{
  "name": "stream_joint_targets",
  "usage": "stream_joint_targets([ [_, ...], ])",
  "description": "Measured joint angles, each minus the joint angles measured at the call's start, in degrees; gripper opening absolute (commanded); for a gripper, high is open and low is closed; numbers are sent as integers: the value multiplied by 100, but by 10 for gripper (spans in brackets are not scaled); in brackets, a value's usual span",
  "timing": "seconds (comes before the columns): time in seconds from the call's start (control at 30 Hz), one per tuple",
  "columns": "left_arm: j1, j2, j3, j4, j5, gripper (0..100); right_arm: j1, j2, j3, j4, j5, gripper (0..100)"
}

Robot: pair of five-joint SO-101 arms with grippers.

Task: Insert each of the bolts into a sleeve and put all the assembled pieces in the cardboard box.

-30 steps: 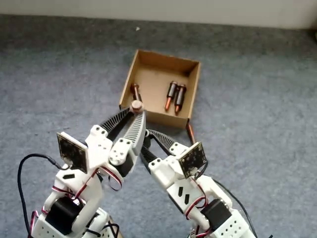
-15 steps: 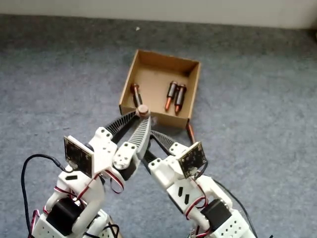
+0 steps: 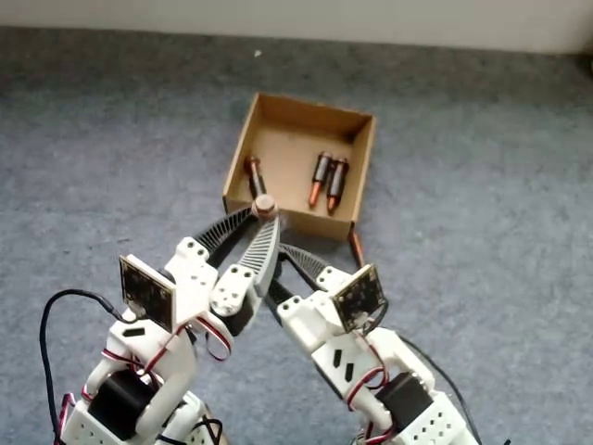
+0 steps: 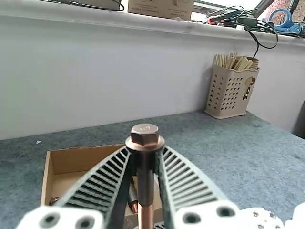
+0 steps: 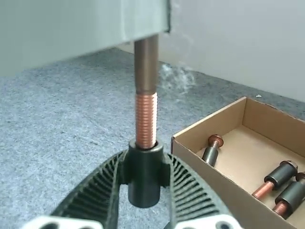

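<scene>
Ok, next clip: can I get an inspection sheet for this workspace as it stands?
Surface: grey carpet.
Job's things: cardboard box holds three assembled pieces; bolt upright, its threaded end in the mouth of the sleeve; loose bolt lies on the carpet at the box's near corner.
Clutter: nothing seen.
Grippers: left gripper shut on the bolt below its head; right gripper shut on the sleeve.
Cables: black cable loops beside the left arm's base; servo wires on both arms.
Surroundings: pale wall; perforated holder of sticks.

The copper bolt [image 4: 145, 183] I hold stands upright, tip in black sleeve [image 5: 144, 175]; three assembled pieces [image 3: 337, 184] lie inside cardboard box [image 3: 364, 148].
</scene>
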Motion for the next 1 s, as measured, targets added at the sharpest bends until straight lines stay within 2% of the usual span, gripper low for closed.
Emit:
stream_joint_targets([
  [1.0, -158, 18, 229, 114, 18, 7, 0, -9, 0, -18, 0, 5],
])
